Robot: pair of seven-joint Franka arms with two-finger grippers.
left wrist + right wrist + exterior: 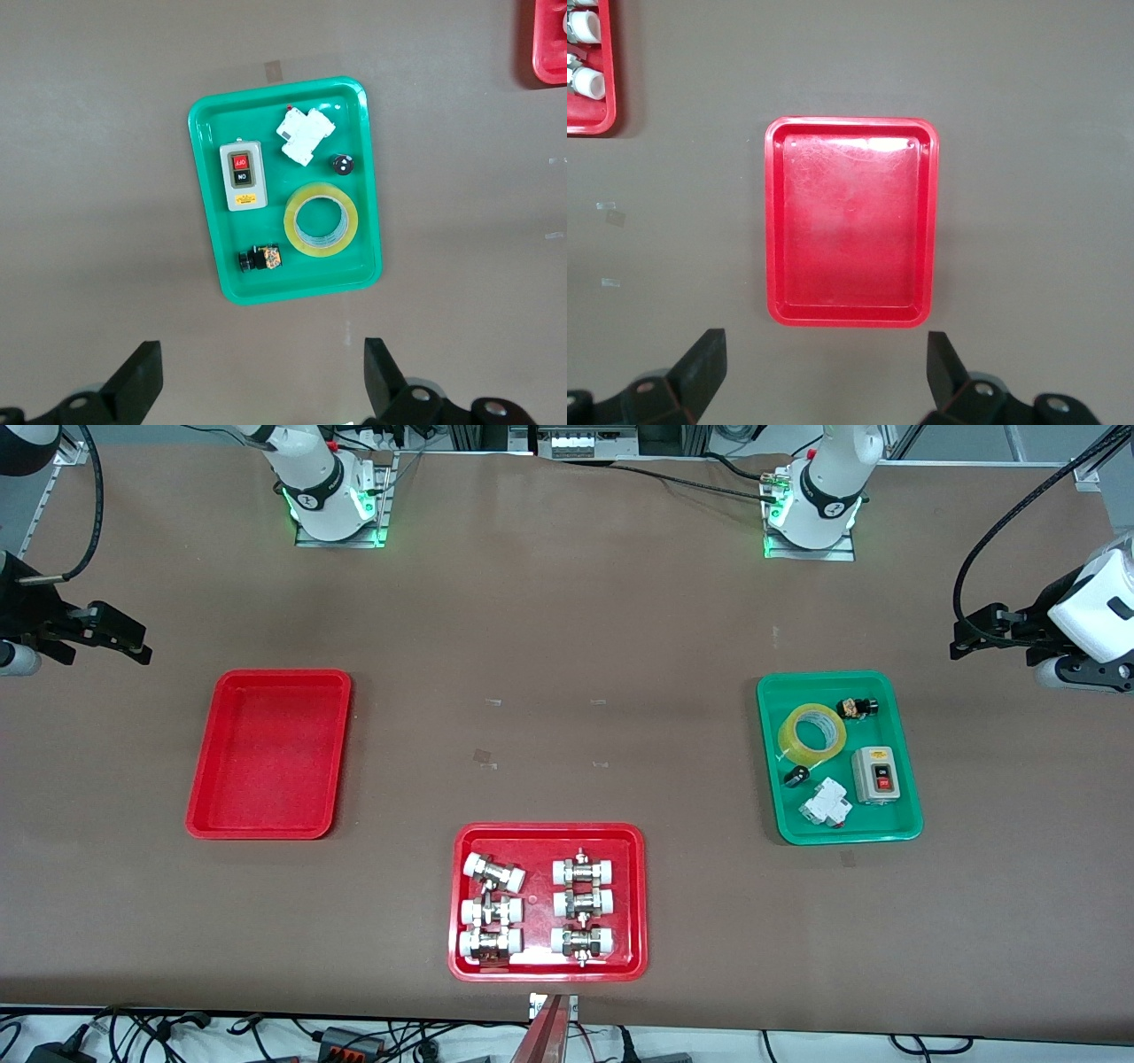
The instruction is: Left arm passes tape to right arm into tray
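The tape (808,756), a yellowish translucent roll, lies in the green tray (886,824) at the left arm's end of the table. In the left wrist view the tape (321,250) is in that tray (292,283). My left gripper (966,638) is open and empty over bare table beside the green tray, and its own view shows the jaws (261,354) wide apart. The narrower red tray (270,753) is empty at the right arm's end. My right gripper (133,642) is open and empty over bare table beside that tray (850,221), with its jaws (824,341) wide apart.
A wider red tray (465,957) with several metal pipe fittings (580,903) sits nearest the front camera, mid-table. The green tray also holds a grey switch box (877,775), a white breaker (826,803) and small black parts. Both arm bases stand along the table's edge farthest from the camera.
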